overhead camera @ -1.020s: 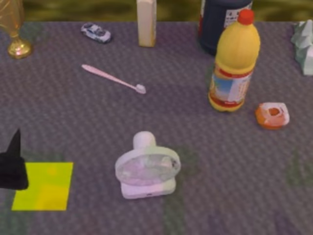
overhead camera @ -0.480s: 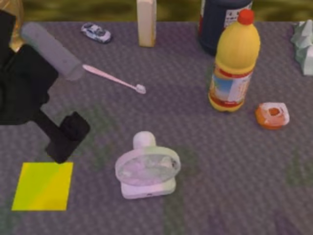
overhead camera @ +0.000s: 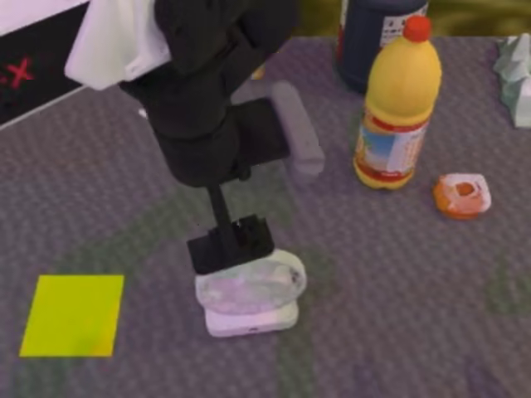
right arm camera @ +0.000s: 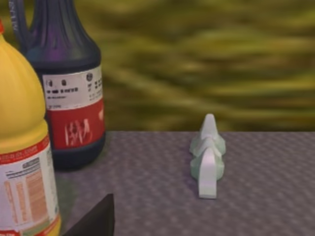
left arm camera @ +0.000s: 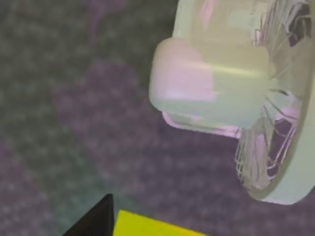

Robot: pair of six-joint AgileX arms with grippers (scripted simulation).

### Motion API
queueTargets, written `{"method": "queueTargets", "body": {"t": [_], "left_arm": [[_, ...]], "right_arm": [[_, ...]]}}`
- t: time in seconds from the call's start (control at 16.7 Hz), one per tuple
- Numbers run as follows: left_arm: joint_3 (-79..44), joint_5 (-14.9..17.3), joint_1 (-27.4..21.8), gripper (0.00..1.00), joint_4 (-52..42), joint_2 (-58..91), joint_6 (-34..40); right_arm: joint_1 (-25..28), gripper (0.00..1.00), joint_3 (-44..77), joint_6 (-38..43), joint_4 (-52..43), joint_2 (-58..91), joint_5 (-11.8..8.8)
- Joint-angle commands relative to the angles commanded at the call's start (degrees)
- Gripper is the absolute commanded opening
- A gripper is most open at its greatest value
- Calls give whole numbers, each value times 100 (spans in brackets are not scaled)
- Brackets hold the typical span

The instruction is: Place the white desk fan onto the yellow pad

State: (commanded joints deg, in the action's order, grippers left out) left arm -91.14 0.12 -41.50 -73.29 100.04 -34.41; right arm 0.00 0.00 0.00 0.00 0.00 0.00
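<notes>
The white desk fan (overhead camera: 249, 297) stands on its base in the front middle of the table, with its round grille (overhead camera: 253, 282) facing the front. My left gripper (overhead camera: 230, 245) hangs open just over the fan's rear, covering the motor housing in the top view. The left wrist view shows that motor housing (left arm camera: 197, 83) and the grille (left arm camera: 280, 137) close below, apart from my one visible dark fingertip (left arm camera: 96, 222). The yellow pad (overhead camera: 73, 315) lies flat at the front left, bare; an edge of the yellow pad (left arm camera: 147, 228) shows in the left wrist view. My right arm is out of the top view.
A yellow bottle (overhead camera: 397, 108) with a red cap stands right of centre, a dark bottle (overhead camera: 373, 33) behind it. An orange and white object (overhead camera: 462, 195) lies to the right, a pale green-white piece (overhead camera: 518, 79) at the right edge. My left arm covers the back left.
My left arm has swung from the table's left edge, past the yellow pad, to the fan. Its gripper now hangs over the motor housing. The arm hides the toothbrush, toy car and carton.
</notes>
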Motion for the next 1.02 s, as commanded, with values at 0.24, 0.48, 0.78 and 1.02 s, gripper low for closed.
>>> {"method": "queueTargets", "body": {"t": [0.24, 0.48, 0.78, 1.02], "left_arm": [[-658, -2, -332, 100, -657, 749, -275], [-699, -2, -350, 100, -694, 790, -290], [-299, -2, -339, 100, -294, 789, -300], [323, -2, -339, 100, 361, 817, -301]], "right_arm": [[0, 100, 0, 0, 0, 0, 0], [0, 100, 0, 0, 0, 0, 0], [0, 100, 0, 0, 0, 0, 0], [0, 100, 0, 0, 0, 0, 0]]}}
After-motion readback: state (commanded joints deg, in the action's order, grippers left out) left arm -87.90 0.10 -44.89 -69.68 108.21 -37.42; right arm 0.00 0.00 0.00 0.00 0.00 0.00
